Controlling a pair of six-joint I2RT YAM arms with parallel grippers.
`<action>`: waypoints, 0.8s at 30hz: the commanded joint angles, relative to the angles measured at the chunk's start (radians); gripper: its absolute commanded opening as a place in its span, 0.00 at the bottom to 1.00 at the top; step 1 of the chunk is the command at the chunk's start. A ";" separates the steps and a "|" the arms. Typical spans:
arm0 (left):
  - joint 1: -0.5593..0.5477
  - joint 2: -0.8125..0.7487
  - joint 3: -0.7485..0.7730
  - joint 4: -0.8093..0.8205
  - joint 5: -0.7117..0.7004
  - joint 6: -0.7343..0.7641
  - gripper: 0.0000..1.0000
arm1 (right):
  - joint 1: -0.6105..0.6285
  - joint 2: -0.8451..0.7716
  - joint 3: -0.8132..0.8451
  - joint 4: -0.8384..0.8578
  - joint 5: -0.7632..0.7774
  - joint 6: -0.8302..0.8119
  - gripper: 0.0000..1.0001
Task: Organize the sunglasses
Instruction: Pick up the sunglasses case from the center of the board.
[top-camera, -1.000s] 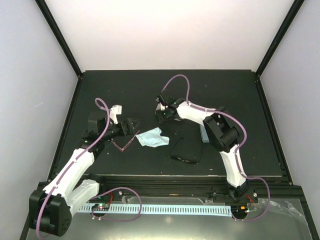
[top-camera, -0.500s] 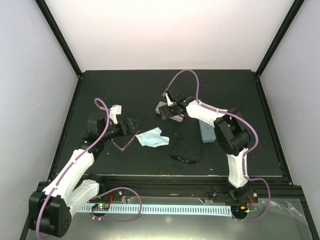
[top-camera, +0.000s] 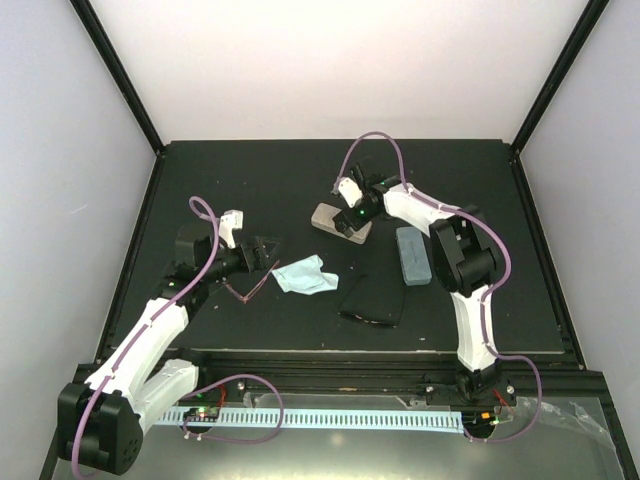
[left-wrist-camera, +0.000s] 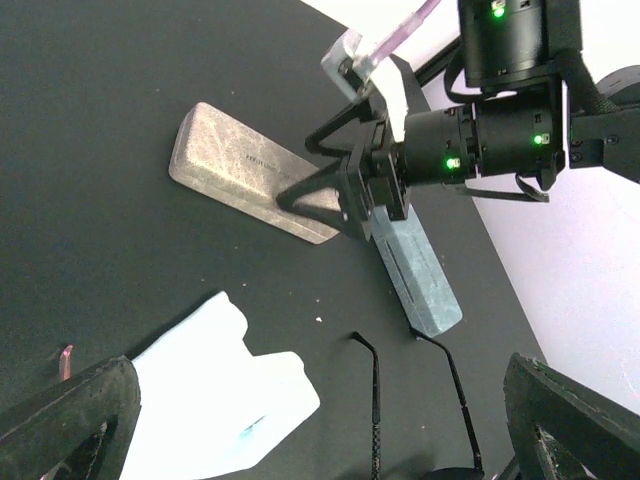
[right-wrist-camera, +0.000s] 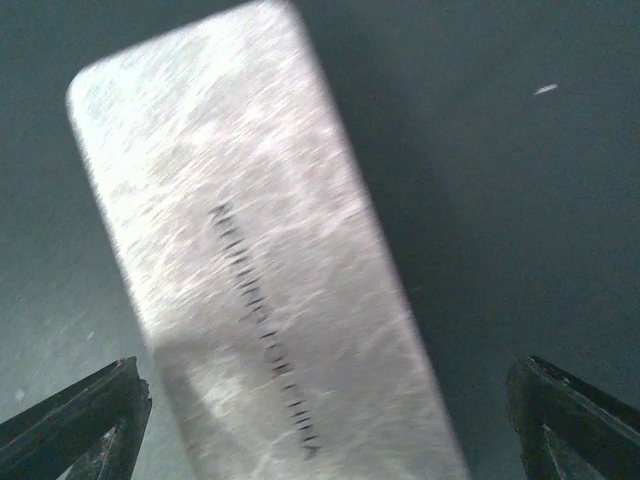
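Nearest me, the black sunglasses (top-camera: 372, 303) and pink sunglasses (top-camera: 246, 295) lay loose, neither cased yet. My left gripper (top-camera: 268, 250) hung spread and empty beside the pink pair. Farther out, my right gripper (top-camera: 352, 212) stood spread, holding nothing, above the shut beige case (top-camera: 328, 217).

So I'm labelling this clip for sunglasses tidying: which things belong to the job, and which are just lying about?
Job:
black sunglasses
pink-framed sunglasses

Lying about:
beige-grey case
blue-grey case
light blue cloth
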 joint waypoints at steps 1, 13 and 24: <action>-0.005 0.005 0.006 -0.006 0.000 -0.001 0.99 | 0.009 0.021 0.025 -0.120 -0.120 -0.139 0.97; -0.009 0.053 0.012 0.025 0.009 -0.009 0.99 | 0.030 0.048 0.030 -0.167 0.037 -0.145 0.72; -0.013 0.073 0.011 0.054 0.008 -0.024 0.99 | 0.036 -0.003 0.017 -0.119 -0.047 -0.037 0.42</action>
